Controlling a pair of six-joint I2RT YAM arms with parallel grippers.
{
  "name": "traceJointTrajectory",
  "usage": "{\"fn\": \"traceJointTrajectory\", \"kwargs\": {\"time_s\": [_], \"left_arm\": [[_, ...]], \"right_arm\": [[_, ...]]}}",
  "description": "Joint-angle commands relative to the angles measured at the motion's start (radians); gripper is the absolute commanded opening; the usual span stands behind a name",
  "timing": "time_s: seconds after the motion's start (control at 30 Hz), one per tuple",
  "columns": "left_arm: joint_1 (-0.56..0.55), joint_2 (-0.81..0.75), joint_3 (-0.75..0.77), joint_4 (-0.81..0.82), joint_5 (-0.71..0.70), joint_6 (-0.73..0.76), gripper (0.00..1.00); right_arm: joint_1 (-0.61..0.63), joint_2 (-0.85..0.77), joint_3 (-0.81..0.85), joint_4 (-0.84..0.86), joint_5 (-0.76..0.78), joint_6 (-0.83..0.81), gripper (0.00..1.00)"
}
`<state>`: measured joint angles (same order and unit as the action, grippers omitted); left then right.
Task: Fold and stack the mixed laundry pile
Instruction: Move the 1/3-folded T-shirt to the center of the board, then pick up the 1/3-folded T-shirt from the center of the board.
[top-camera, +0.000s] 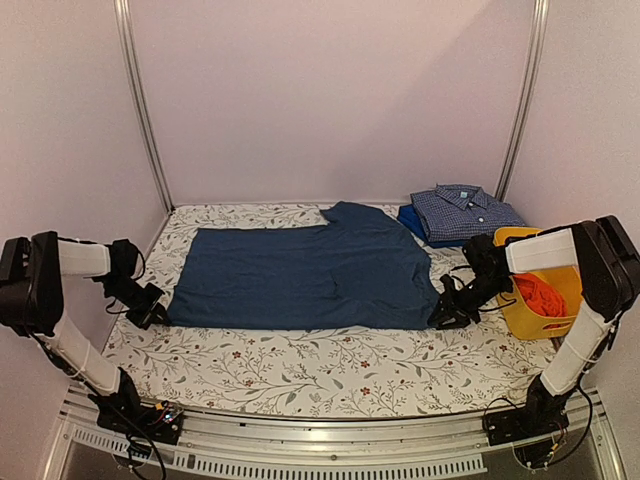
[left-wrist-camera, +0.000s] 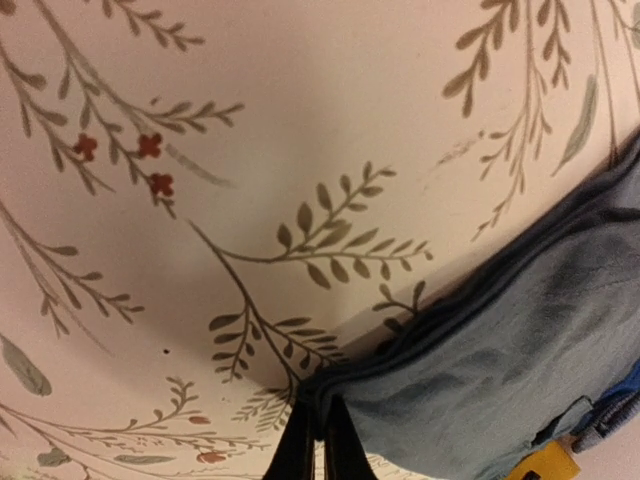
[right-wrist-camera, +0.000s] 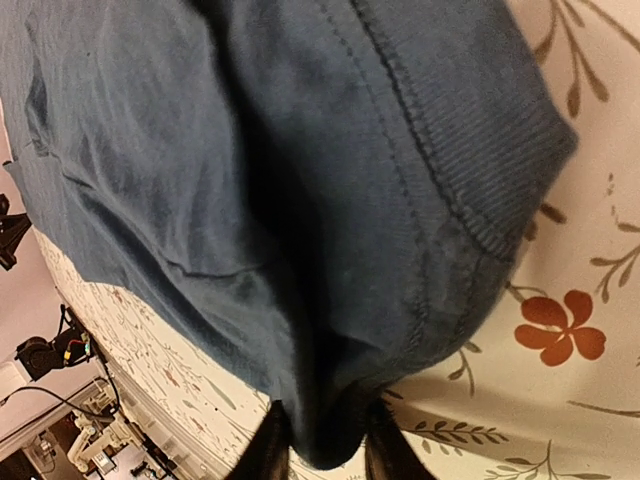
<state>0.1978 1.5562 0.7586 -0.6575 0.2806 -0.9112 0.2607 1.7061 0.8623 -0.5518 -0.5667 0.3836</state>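
Left gripper (left-wrist-camera: 320, 448), fingers pressed together on the near left corner of a dark blue garment (top-camera: 300, 270). Right gripper (right-wrist-camera: 325, 452) pinches a bunched fold at its near right corner. The garment lies spread flat on the flowered table (top-camera: 330, 370). Behind it to the right sits a folded checked shirt (top-camera: 465, 210), then a yellow basket (top-camera: 528, 320) holding orange cloth (top-camera: 540, 293).

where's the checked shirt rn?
Top view: the checked shirt lies folded far right on the table, atop a blue item, just behind the yellow basket.
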Motion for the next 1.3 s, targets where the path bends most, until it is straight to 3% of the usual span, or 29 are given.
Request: {"fn": "traceJointTrajectory", "kwargs": {"time_s": [0.0,0.1,0.6,0.83,0.87,0.9,0.97,1.07,1.13,1.27], "left_arm": [[0.003,0.031,-0.031,0.024,-0.010,-0.011,0.00],[0.005,0.002,-0.026,-0.022,-0.021,-0.011,0.00],[0.051,-0.343,-0.127,-0.350,-0.082,-0.064,0.00],[0.057,-0.399,-0.158,-0.401,-0.031,-0.095,0.00],[0.057,-0.407,-0.162,-0.401,-0.023,-0.100,0.03],[0.057,-0.413,-0.163,-0.400,-0.010,-0.103,0.11],[0.058,-0.425,-0.157,-0.401,0.017,-0.106,0.33],[0.064,-0.450,-0.103,-0.409,0.009,-0.108,0.67],[0.071,-0.464,-0.049,-0.379,0.013,-0.080,0.97],[0.070,-0.429,0.091,-0.275,0.035,0.036,1.00]], "right_arm": [[-0.001,0.036,-0.021,-0.004,0.042,-0.011,0.14],[0.000,0.007,-0.022,-0.029,0.048,-0.015,0.00],[0.043,-0.299,-0.213,-0.185,0.006,0.044,0.00],[0.096,-0.361,-0.276,-0.181,-0.033,0.094,0.00],[0.097,-0.360,-0.271,-0.186,-0.034,0.096,0.02],[0.097,-0.361,-0.262,-0.195,-0.031,0.097,0.12],[0.097,-0.366,-0.229,-0.226,-0.017,0.094,0.35],[0.097,-0.388,-0.157,-0.285,0.014,0.088,0.49],[0.094,-0.401,-0.096,-0.316,0.039,0.077,0.59],[0.059,-0.381,0.039,-0.315,0.064,0.025,0.71]]}}
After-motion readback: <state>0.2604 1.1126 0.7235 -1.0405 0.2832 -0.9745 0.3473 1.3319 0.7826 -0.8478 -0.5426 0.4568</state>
